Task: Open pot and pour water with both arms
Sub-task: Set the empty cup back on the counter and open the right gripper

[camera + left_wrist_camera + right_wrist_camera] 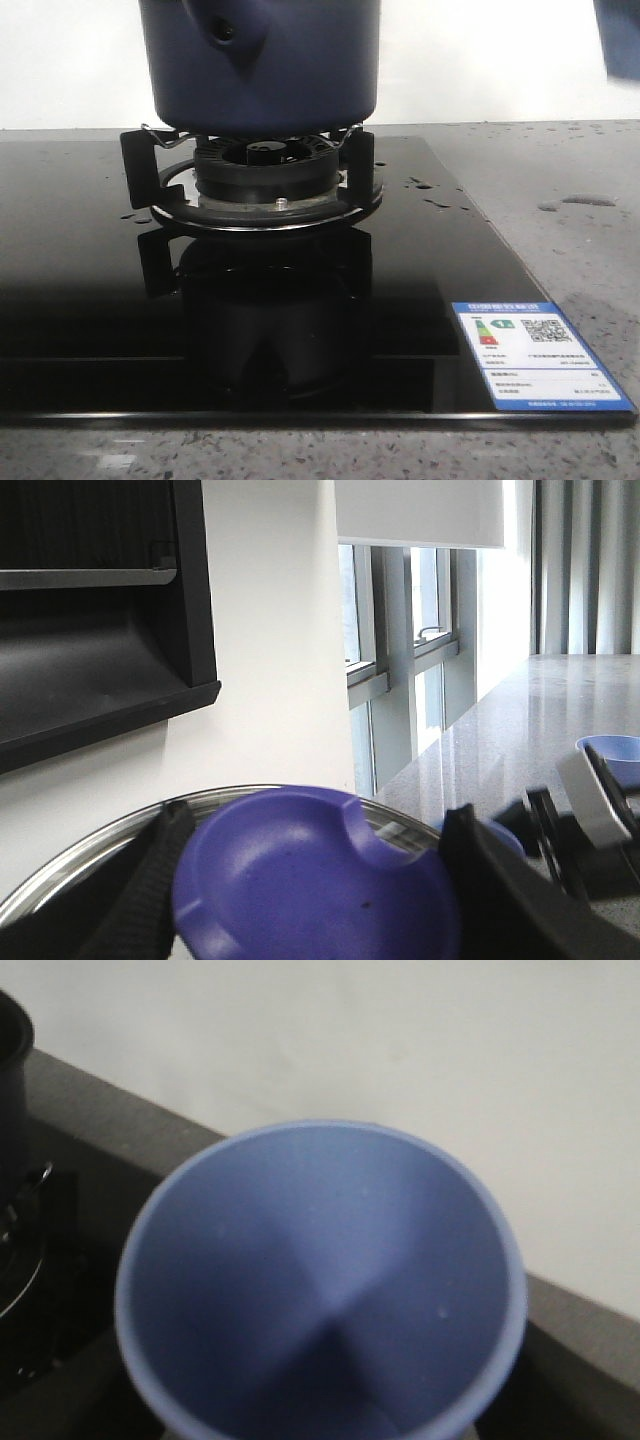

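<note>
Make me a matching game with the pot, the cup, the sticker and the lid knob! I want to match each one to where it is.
Things:
1. pot
2. cup
3. sticker
4. lid knob

Places:
A. near corner of the black stove glass
B. on the burner stand
C. between the left gripper's fingers
D. fills the right wrist view, its open mouth toward the camera

Pairs: 1-B, 2-D, 3-A, 4-C

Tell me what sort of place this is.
Most likely a kitchen, or a mock-up of one: the pot sits on a gas burner set in a black glass hob, itself let into a speckled stone counter.
</note>
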Robot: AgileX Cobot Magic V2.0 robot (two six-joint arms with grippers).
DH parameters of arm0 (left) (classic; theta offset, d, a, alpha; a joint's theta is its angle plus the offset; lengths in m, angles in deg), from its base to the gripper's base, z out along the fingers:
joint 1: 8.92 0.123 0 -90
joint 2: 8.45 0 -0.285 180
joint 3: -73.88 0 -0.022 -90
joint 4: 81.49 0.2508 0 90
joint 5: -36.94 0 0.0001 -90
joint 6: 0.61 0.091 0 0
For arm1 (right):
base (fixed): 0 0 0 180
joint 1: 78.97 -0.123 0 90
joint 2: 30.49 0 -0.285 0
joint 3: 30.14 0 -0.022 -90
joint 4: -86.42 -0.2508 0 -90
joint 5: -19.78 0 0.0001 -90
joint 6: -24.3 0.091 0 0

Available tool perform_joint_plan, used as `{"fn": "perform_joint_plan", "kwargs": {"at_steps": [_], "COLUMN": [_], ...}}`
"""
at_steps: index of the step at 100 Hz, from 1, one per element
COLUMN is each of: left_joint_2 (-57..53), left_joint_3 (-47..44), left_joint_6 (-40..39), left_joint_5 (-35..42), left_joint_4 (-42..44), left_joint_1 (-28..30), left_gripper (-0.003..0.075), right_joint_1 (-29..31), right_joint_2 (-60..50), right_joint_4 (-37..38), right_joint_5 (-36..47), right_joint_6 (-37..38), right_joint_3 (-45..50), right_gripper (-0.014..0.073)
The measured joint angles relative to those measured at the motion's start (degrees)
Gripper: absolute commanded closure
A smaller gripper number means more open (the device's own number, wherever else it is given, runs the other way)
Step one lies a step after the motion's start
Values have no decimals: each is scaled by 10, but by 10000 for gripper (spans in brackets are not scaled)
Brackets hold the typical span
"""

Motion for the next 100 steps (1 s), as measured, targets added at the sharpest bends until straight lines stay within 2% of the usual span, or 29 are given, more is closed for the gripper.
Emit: {"fn": "perform_joint_plan", "kwargs": {"at_steps": [10, 22, 46, 56, 73, 80, 100], "left_joint_2": [0, 0, 0, 0, 0, 0, 0], "left_joint_3": [0, 0, 0, 0, 0, 0, 0], "left_joint_6": [0, 0, 0, 0, 0, -1, -1], "left_joint_5": [0, 0, 0, -1, -9, -12, -15], "left_joint_4": [0, 0, 1, 2, 6, 6, 15], "left_joint_1": [0, 0, 0, 0, 0, 0, 0], "left_gripper": [477, 477, 477, 477, 477, 477, 477], "right_joint_1": [47, 83, 92, 92, 92, 92, 92], "right_joint_2": [4, 25, 53, 54, 51, 41, -11], "right_joint_4": [-15, -24, -41, -50, -56, -57, -58], "right_joint_5": [79, 123, 156, 156, 162, 164, 163], "right_joint_6": [6, 7, 9, 9, 11, 15, 27], "right_joint_3": [70, 114, 124, 124, 125, 125, 125], "right_gripper": [370, 369, 355, 260, -20, -59, -52]}}
